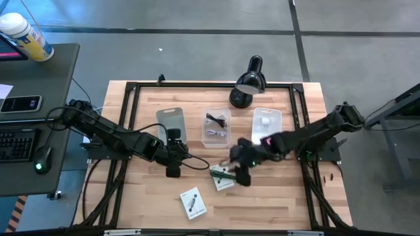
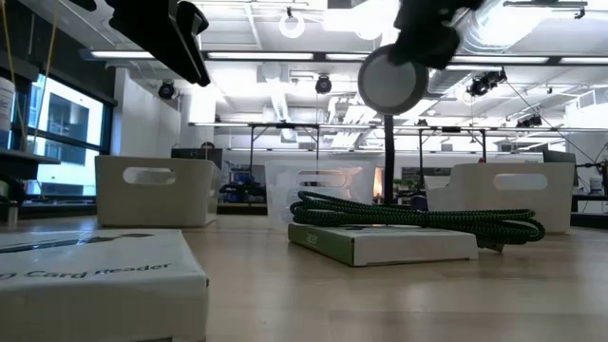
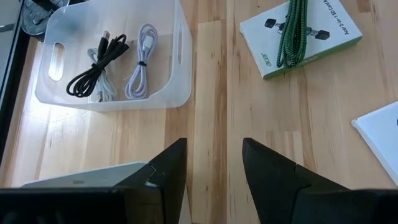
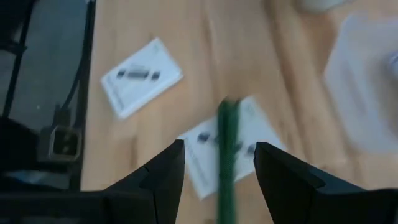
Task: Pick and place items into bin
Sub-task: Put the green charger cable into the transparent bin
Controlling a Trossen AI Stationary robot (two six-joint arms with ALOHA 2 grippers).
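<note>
While the right gripper (image 1: 241, 172) hangs over the near middle of the table (image 1: 289, 196), its jaws stand apart with nothing gripped, and the green braided cable (image 4: 227, 158) runs straight through the gap between the two fingers (image 4: 163, 180), lying coiled on a white and green box (image 3: 300, 36) below. A second white box (image 1: 193, 202) lies nearer the front edge, well apart. The left gripper (image 1: 173, 162) hovers just left of centre, jaws partly open and empty, pointing toward the clear middle bin (image 3: 115, 93), which holds a black cable (image 3: 97, 62) and a white cable (image 3: 140, 65).
</note>
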